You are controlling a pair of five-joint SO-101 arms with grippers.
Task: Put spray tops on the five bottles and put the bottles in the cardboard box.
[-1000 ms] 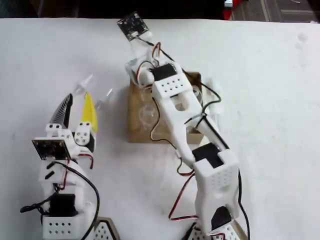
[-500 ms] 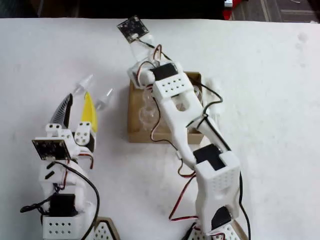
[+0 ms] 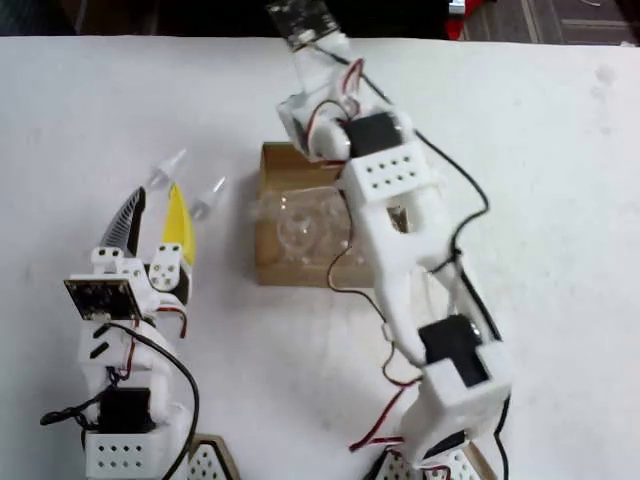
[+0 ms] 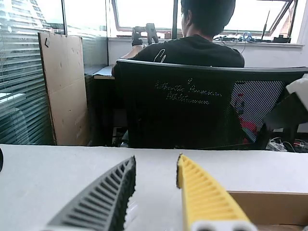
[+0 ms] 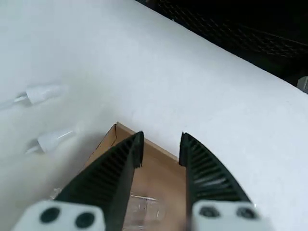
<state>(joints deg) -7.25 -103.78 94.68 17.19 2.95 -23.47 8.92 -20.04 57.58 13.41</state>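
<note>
The right gripper (image 5: 161,139) hangs over the far edge of the box (image 3: 285,272), fingers apart with nothing between them, pointing down at the box's corner. Its arm stretches across the box. Clear bottles (image 3: 293,228) lie inside; clear on clear and partly under the arm, they are hard to count, and I cannot tell whether any of them wears a top.

Two tops (image 3: 168,166) (image 3: 209,197) lie loose on the table (image 3: 560,180), near each other and beside the box. They sit just ahead of the left gripper (image 4: 155,161), which rests low over the table, spread and empty. That puts them within reach of both arms.

With tops loose on the table, the task looks unfinished: both likely belong on bottles.
</note>
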